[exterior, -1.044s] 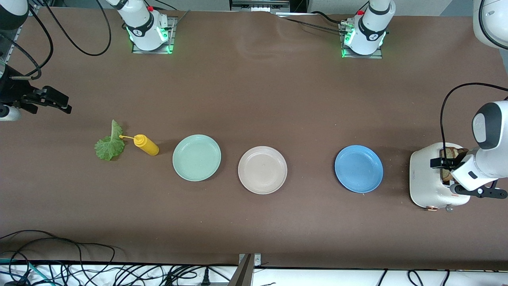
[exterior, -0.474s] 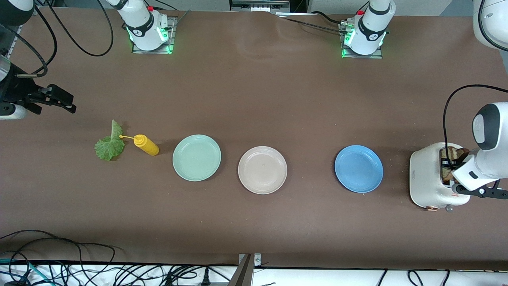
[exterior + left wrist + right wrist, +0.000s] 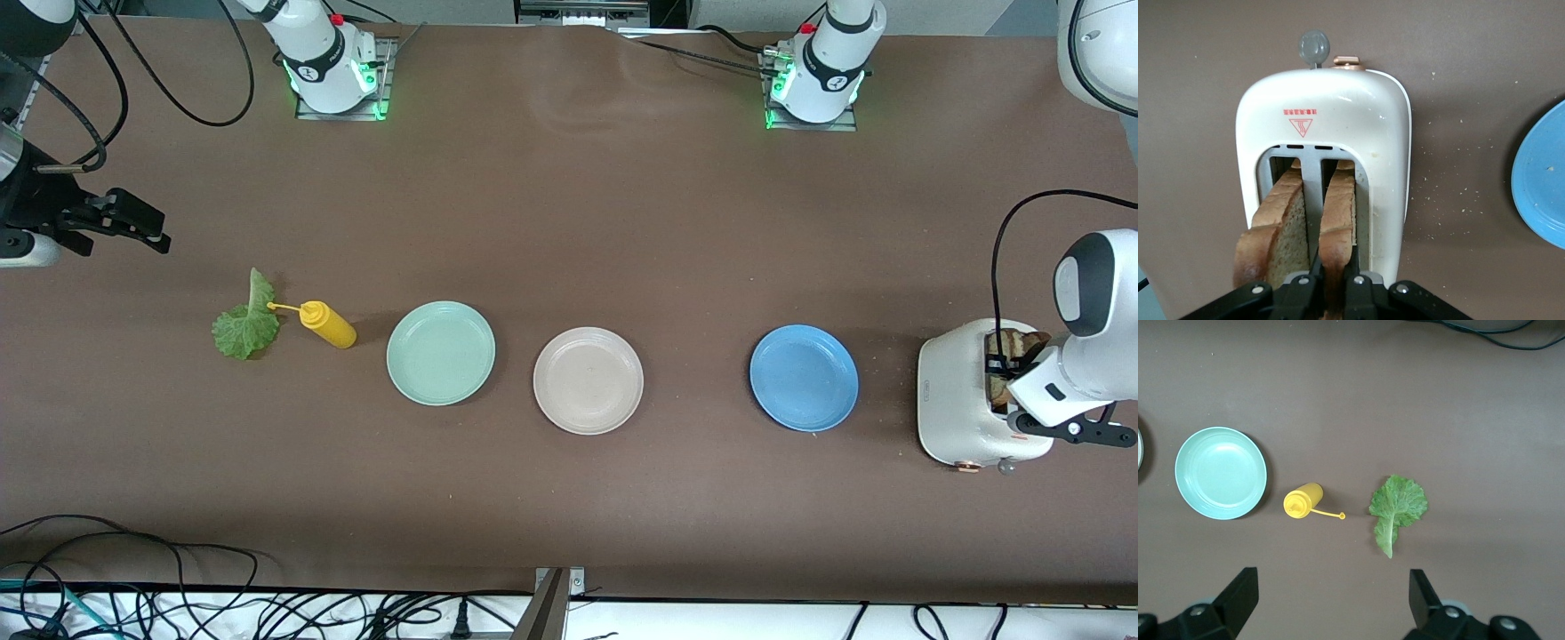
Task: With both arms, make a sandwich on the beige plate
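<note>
A: What sits around the beige plate (image 3: 588, 380)?

B: It lies bare in the middle of a row of three plates. The mint-green plate (image 3: 441, 353) is beside it toward the right arm's end of the table; the blue plate (image 3: 804, 378) lies toward the left arm's end, a wider gap away. Nothing rests on any of them.

A: And the sandwich parts?

B: Two bread slices stand upright in the white toaster (image 3: 965, 404), one per slot, at the left arm's end just past the blue plate. The left gripper (image 3: 1331, 293) is down at the toaster's top, its fingers pinched narrow on one bread slice (image 3: 1338, 223); the other slice (image 3: 1275, 230) stands free in the neighbouring slot, with the toaster's centre bar between them.

A: The lettuce?

B: One lettuce leaf (image 3: 245, 320) lies flat at the right arm's end, with one yellow squeeze bottle (image 3: 327, 324) on its side just beside it, between leaf and mint-green plate, its thin nozzle pointing toward the leaf.

A: The right gripper (image 3: 1331, 603)?

B: It hangs above the table near the leaf, jaws spread wide, holding nothing.
</note>
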You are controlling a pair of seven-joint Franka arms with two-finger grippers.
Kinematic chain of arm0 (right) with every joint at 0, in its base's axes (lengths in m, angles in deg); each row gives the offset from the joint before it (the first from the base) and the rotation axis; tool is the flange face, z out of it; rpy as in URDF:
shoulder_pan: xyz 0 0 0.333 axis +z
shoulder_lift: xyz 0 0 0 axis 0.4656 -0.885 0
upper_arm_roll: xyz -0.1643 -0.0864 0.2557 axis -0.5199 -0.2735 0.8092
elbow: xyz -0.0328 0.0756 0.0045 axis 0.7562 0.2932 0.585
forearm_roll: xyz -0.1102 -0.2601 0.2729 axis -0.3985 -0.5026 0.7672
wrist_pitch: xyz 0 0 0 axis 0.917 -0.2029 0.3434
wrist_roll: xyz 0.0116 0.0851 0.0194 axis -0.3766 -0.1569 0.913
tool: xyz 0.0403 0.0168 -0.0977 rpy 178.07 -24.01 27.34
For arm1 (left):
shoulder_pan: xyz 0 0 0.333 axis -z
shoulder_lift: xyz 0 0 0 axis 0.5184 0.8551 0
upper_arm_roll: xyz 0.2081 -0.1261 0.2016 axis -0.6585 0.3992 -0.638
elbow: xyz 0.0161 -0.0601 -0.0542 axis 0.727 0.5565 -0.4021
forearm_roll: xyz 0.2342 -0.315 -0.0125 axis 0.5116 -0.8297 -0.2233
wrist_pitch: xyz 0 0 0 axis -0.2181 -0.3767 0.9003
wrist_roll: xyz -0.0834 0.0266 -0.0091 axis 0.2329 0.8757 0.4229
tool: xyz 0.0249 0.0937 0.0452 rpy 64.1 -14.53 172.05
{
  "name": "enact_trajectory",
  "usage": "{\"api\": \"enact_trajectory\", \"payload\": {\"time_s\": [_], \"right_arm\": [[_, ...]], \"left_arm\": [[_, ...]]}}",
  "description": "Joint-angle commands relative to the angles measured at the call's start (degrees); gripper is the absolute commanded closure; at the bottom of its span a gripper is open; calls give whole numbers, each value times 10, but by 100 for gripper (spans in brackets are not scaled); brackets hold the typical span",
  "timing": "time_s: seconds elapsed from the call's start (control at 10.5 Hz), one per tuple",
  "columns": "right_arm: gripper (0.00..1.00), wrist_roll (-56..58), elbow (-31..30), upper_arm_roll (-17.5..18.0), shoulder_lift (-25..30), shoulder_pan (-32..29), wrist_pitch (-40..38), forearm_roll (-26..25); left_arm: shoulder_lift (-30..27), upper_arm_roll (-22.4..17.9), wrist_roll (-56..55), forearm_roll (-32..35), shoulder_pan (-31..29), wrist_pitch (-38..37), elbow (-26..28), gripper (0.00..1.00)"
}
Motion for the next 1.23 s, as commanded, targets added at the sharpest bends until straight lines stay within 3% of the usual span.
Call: {"api": "enact_trajectory", "payload": {"time_s": [0.0, 0.95, 1.14], "right_arm": [[0, 1, 10, -3, 0, -1, -12, 5], [0, 0, 10, -3, -1, -1, -11, 7], [0, 1, 10, -7, -3, -4, -14, 34]], "left_arm": [[1, 2, 2, -21, 1, -30, -41, 100], [-2, 9, 1, -26, 30, -161, -143, 100], [-4, 6, -18, -77, 37, -175, -146, 100]]}}
